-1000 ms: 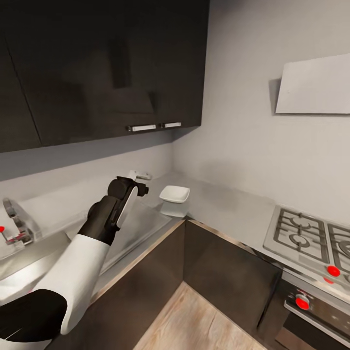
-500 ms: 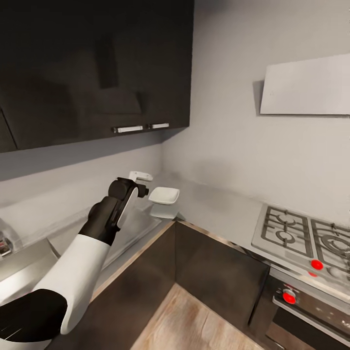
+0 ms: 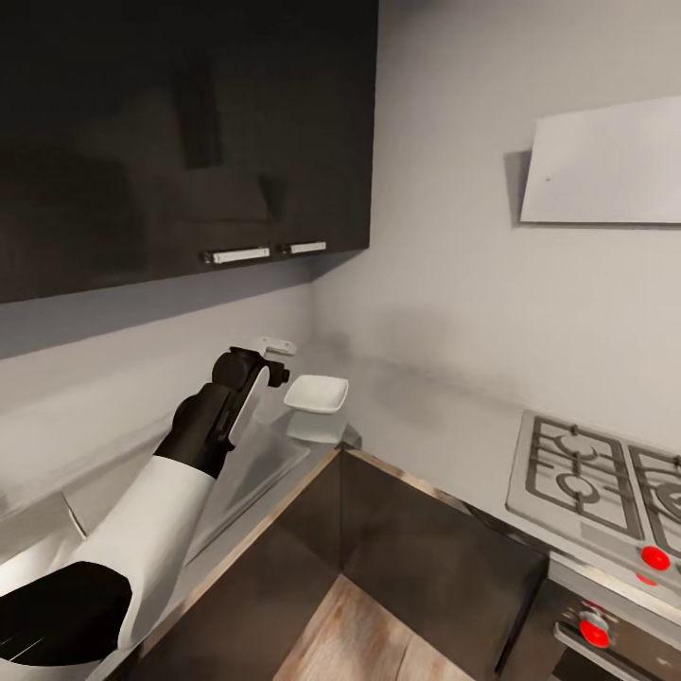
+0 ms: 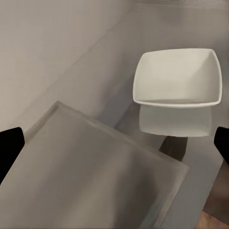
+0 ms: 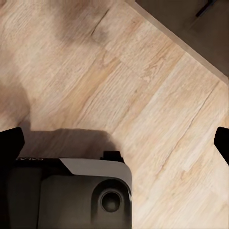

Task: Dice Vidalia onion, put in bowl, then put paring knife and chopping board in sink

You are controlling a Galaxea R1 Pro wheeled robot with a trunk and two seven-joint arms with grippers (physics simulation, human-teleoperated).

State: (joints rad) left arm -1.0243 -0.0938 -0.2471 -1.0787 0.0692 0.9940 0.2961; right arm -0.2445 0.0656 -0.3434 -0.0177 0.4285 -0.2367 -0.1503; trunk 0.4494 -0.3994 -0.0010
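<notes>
A white bowl point(image 3: 317, 394) sits empty on the grey bench point(image 3: 416, 416) in the kitchen corner, just ahead of the left gripper point(image 4: 114, 143), whose jaws are spread wide and hold nothing. The right gripper point(image 5: 114, 143), jaws equally wide and empty, points down at the wooden floor point(image 5: 143, 81), so the left arm is nearer the bowl.

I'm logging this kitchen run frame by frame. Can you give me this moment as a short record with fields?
setting: kitchen corner, dark wall cabinets above the countertop
bowl: white bowl on the countertop, empty in the left wrist view
left hand: left hand raised over the countertop beside the bowl, open, holding nothing
right hand: right hand open, pointing down at the wooden floor
stove: gas hob with red knobs, to the right
onion, knife, board: not identifiable
</notes>
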